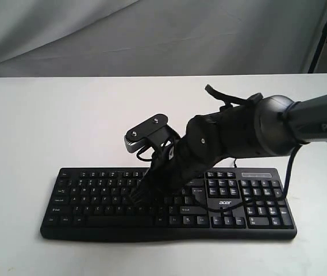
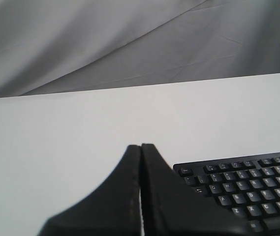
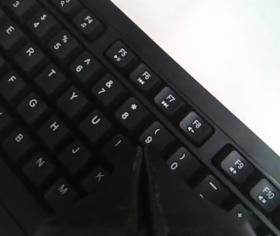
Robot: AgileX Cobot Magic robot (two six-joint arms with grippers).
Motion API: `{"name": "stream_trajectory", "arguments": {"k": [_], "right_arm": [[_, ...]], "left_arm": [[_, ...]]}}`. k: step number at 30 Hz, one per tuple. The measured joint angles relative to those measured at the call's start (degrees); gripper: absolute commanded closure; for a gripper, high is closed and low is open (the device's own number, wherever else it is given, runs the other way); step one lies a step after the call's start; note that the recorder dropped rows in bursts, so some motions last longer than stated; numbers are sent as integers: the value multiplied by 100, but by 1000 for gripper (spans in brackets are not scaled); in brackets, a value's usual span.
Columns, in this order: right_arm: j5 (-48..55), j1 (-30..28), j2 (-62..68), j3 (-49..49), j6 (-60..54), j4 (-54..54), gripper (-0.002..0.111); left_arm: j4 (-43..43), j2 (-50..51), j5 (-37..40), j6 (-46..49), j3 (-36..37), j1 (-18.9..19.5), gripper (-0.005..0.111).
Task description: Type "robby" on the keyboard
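Exterior, keyboard: the keyboard (image 1: 88,198) lies flat on the white table (image 1: 25,126), right under the right gripper's tips. The left arm does not show here.
Exterior, right gripper: the right gripper (image 1: 142,194) reaches across and angles down onto the middle letter rows. From here I cannot tell whether it touches a key.
Exterior, cable: a thin black cable (image 1: 288,169) drops beside the arm to the number pad end, well behind the fingers. A sweep of the arm could snag it and tug the board askew.
Left wrist, left gripper: the left gripper (image 2: 140,147) has its fingers pressed together on nothing, over bare table. The keyboard's corner lies off to one side of the tips, apart from them, so it poses little risk unless it wanders onto the keys.
Right wrist, right gripper: the fingers are clenched to a single point and hold nothing. The tip sits just past the I key (image 3: 118,143) and beside the 9 key (image 3: 149,138), hiding what I judge to be the O key.
Right wrist, wrong key: the point is close to the seams, so a slightly off press could catch I or 9, or two keys at once.
Right wrist, repeat: lingering on the key could type it twice.
Right wrist, next letters: the B key (image 3: 17,138) lies well away from the tip, two rows off. A low travel could brush keys between, and the double b needs a clean lift.
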Motion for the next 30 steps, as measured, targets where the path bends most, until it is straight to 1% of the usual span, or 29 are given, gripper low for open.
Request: {"name": "stream_trajectory", "arguments": {"k": [26,30], "right_arm": [[-379,0,13,208,11,0,108],[-357,0,-165,212,11,-20,108]], "left_arm": [[0,0,0,0,0,0,107],[0,0,0,0,0,0,107]]}}
